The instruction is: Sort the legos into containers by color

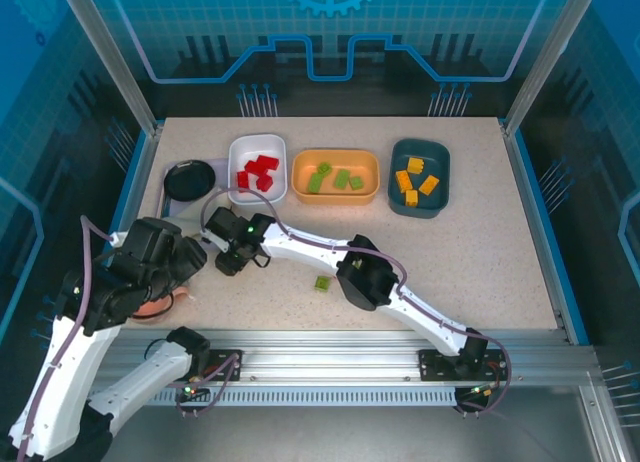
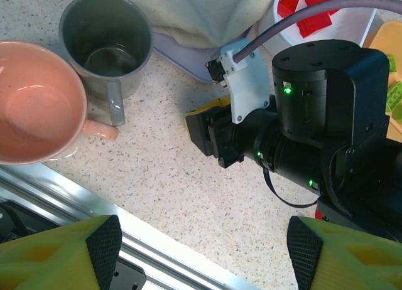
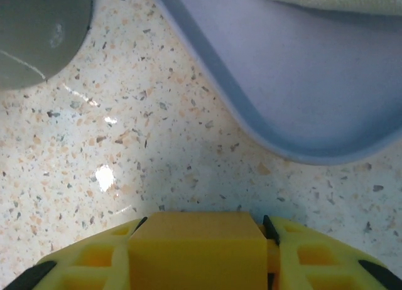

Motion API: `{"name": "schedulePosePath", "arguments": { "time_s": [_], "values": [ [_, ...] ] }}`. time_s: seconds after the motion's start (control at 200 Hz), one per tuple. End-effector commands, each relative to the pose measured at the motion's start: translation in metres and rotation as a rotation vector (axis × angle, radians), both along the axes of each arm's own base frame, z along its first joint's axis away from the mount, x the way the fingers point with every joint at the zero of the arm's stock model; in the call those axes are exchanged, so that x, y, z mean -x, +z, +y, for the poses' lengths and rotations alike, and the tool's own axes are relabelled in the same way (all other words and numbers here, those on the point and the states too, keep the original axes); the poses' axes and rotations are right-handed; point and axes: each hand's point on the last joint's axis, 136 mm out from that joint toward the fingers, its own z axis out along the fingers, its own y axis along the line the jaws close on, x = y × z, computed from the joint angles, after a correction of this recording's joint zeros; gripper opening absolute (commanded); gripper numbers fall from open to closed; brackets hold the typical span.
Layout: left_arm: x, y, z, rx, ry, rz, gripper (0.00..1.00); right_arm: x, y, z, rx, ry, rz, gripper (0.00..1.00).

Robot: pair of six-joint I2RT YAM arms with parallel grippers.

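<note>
Top external view: a speckled beige counter [image 1: 480, 262] sits inside a blue-lit enclosure with clear panels and aluminium posts, and a metal rail runs along its near edge.

Three bowls stand in a row at the far side. The white bowl [image 1: 240, 147] holds red bricks [image 1: 258, 172] and has its long axis running near to far. The orange bowl [image 1: 335, 194] holds green bricks [image 1: 335, 179] and has its long axis running left to right. The teal bowl [image 1: 400, 204] holds yellow-orange bricks [image 1: 415, 180]. A black dish [image 1: 190, 180] lies left of the white bowl. One green brick [image 1: 322, 282] lies alone mid-counter, too small to tell its long axis.

The right end effector [image 1: 230, 260] reaches across to the left side of the counter. In the right wrist view it is closed on a yellow brick [image 3: 196, 249] held across between its fingers [image 3: 314, 262]. The brick's flat face is towards the camera, its lower part is cut off, and its long axis cannot be told. A lavender tray [image 3: 301, 102] lies just beyond it.

In the left wrist view the left end effector [image 2: 201, 258] is open and holds nothing. It is above bare counter near a pink mug [image 2: 34, 102] and an upright grey mug [image 2: 107, 42].
</note>
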Motion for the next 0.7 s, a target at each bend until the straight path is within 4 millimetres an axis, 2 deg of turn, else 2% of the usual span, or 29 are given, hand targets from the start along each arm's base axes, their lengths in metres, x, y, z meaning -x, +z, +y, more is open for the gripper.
{"name": "schedulePosePath", "arguments": {
  "time_s": [0.0, 0.07, 0.1, 0.105, 0.115, 0.145, 0.21, 0.315, 0.45, 0.545, 0.64, 0.695],
  "values": [
    [-0.012, 0.0, -0.011, 0.02, -0.052, -0.014, 0.73, -0.005, 0.045, -0.019, -0.028, -0.055, -0.006, 0.25],
    [-0.02, -0.001, -0.021, 0.042, -0.086, -0.025, 0.73, -0.018, 0.072, -0.037, -0.062, -0.111, -0.022, 0.22],
    [-0.026, -0.001, -0.027, 0.059, -0.108, -0.033, 0.73, -0.027, 0.086, -0.049, -0.076, -0.145, -0.03, 0.22],
    [-0.027, -0.001, -0.029, 0.063, -0.112, -0.035, 0.73, -0.028, 0.083, -0.052, -0.07, -0.15, -0.027, 0.22],
    [-0.029, -0.001, -0.031, 0.069, -0.121, -0.038, 0.73, -0.03, 0.094, -0.056, -0.085, -0.161, -0.036, 0.22],
    [-0.035, 0.0, -0.04, 0.092, -0.152, -0.048, 0.73, -0.04, 0.107, -0.072, -0.096, -0.202, -0.043, 0.22],
    [-0.052, 0.001, -0.061, 0.148, -0.22, -0.062, 0.73, -0.063, 0.128, -0.114, -0.103, -0.298, -0.059, 0.21],
    [-0.079, -0.001, -0.096, 0.234, -0.316, -0.06, 0.71, -0.097, 0.158, -0.203, -0.104, -0.47, -0.075, 0.22],
    [-0.116, -0.002, -0.138, 0.246, -0.418, -0.063, 0.71, -0.132, 0.164, -0.331, -0.038, -0.712, -0.064, 0.22],
    [-0.139, -0.002, -0.174, 0.22, -0.507, -0.056, 0.71, -0.145, 0.158, -0.408, 0.034, -0.859, -0.04, 0.22],
    [-0.16, -0.009, -0.204, 0.201, -0.564, -0.029, 0.71, -0.15, 0.141, -0.469, 0.143, -0.985, 0.023, 0.22],
    [-0.17, -0.016, -0.219, 0.202, -0.587, -0.014, 0.71, -0.152, 0.128, -0.489, 0.198, -1.017, 0.049, 0.22]
  ]
}}
